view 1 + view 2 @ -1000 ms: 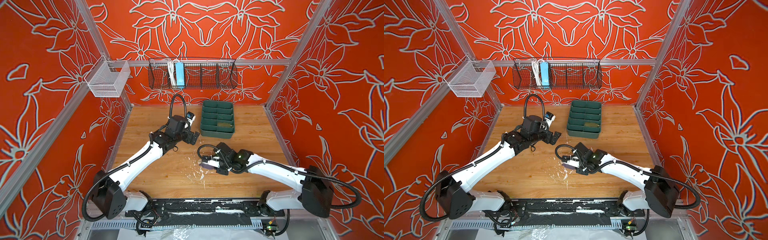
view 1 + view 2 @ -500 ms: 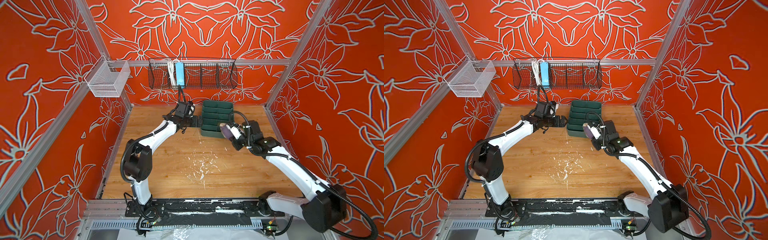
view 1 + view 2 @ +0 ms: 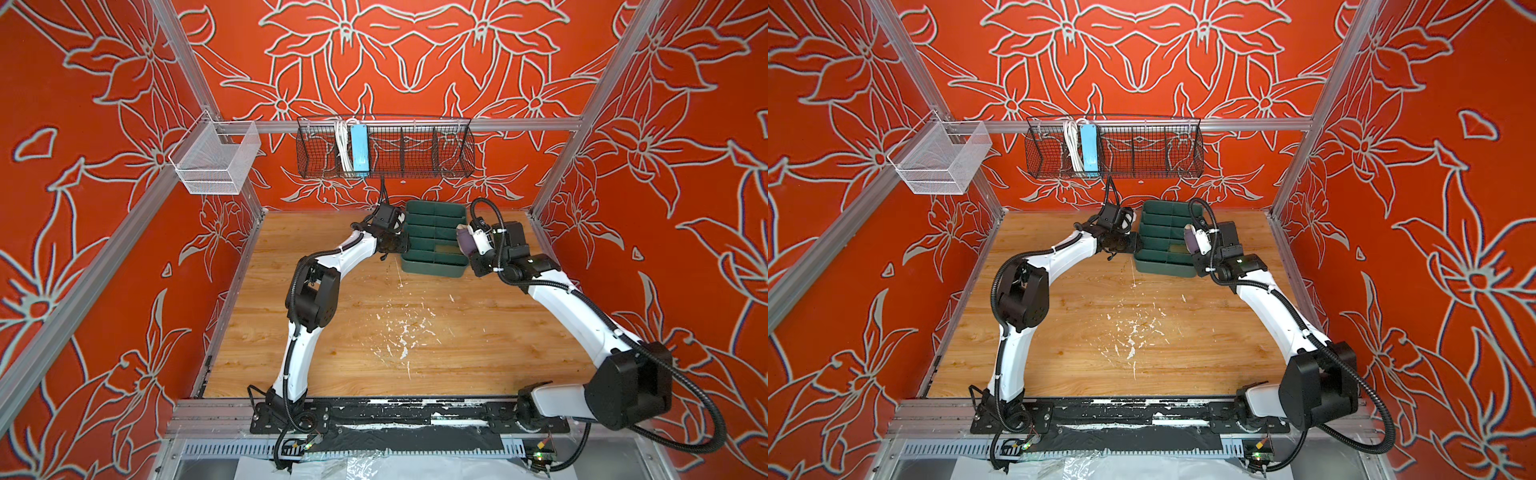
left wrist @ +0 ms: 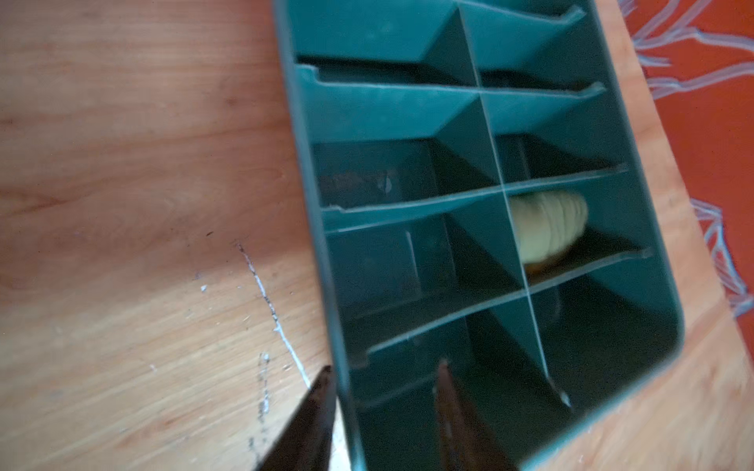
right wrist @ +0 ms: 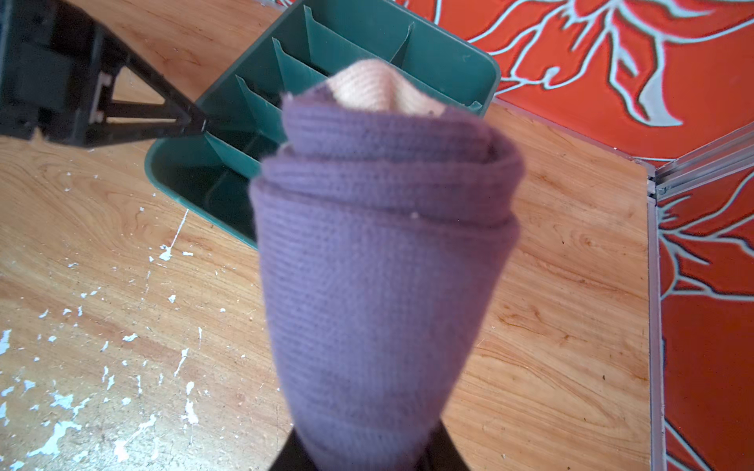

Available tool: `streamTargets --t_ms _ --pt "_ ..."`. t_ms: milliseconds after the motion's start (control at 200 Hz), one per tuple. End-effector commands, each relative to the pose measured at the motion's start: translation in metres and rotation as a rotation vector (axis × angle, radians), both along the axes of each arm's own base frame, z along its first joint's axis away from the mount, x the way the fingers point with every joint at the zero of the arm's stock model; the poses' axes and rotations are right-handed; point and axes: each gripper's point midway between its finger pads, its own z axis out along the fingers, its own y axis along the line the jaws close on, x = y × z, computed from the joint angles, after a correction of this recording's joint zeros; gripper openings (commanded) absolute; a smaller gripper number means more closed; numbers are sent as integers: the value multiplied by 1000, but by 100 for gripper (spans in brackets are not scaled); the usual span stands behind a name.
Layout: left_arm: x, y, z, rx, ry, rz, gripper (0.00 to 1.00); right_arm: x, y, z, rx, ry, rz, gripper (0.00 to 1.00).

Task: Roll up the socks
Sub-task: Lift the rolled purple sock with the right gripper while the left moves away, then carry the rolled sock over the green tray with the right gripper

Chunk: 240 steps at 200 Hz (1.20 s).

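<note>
At the back of the worktop (image 3: 374, 332), by the green tray (image 3: 432, 271).

Rolled purple sock (image 5: 383, 265) is gripped in right hand (image 3: 469, 249), held up off the wood at the tray's right rim. Its beige toe peeps from the roll's far end. Which cell lies under it: can't tell.

Already rolled, cream sock (image 4: 546, 228) lies in the tray, in the column away from left hand (image 4: 383, 379), second row from the near end.

That left hand sits astride the tray's left wall, one finger outside and one inside. The fingers stand apart and the inner one is clear of the wall, so no pinch that I can see.

Risks, as I judge them:
- The roll looks loose at its outer lap. Released high, it may spring open or hang on a divider.
- Cells look narrow against the roll. Pressing it in could shove the tray, which seems unclamped.
- Poor aim puts it on the cream sock.
- Lifting the left hand with a finger inside could tip the tray.
- Both hands crowd one tray, so a knock is possible.
</note>
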Motion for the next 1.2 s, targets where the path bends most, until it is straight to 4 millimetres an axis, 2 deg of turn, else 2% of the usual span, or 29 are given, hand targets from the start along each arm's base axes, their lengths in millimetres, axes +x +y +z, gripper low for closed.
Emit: streamTargets --t_ms 0,95,195,250,385,525,611,746,871,966,1096,1196 --pt "-3 -11 -13 68 14 -36 27 5 3 -9 1 8 11 0" --pt "-4 -13 -23 134 6 -46 23 4 7 -12 0 25 34 0" --pt "-2 -5 -32 177 3 -18 19 3 9 -12 9 16 48 0" --pt "-1 -1 -37 196 2 -7 12 2 11 -10 13 12 57 0" --pt "-2 5 -41 227 8 11 5 -2 15 -6 34 9 84 0" --pt "-10 13 -34 270 9 -7 4 -8 18 -2 44 5 110 0" --pt "-19 23 -20 305 -13 -12 3 -11 19 1 44 2 120 0" --pt "-46 39 -2 332 -10 -30 3 -15 31 4 84 14 187 0" --pt "-78 57 6 352 6 -29 3 -24 56 1 164 83 304 0" --pt "-110 74 2 357 41 -16 4 -34 80 -2 202 152 401 0" --pt "-150 91 -6 321 80 11 4 -52 111 -13 124 214 537 0" --pt "-177 104 -16 303 102 40 5 -58 131 -20 81 226 615 0"
